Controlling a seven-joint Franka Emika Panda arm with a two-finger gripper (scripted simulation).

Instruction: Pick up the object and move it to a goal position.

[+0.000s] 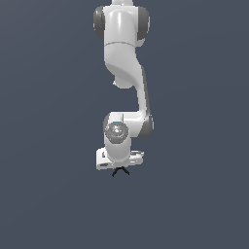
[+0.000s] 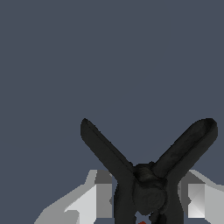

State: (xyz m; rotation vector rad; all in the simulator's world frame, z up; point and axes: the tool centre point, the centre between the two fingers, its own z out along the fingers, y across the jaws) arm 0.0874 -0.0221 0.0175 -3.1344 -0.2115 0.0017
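The white pincer has its two pale fingers set either side of the small black clamp with splayed legs and red tip; I cannot tell whether they grip it. The grasp seems in hand; next comes carrying it to the goal.

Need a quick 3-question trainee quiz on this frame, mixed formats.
1. True or false: the black clamp sits between the claw fingers.
2. Multiple choice: the clamp's two legs are A) folded together B) splayed in a V C) hidden.
3. Fill in: in the exterior view, the clamp shows just below the white ____.

Key: 1 true; 2 B; 3 claw.
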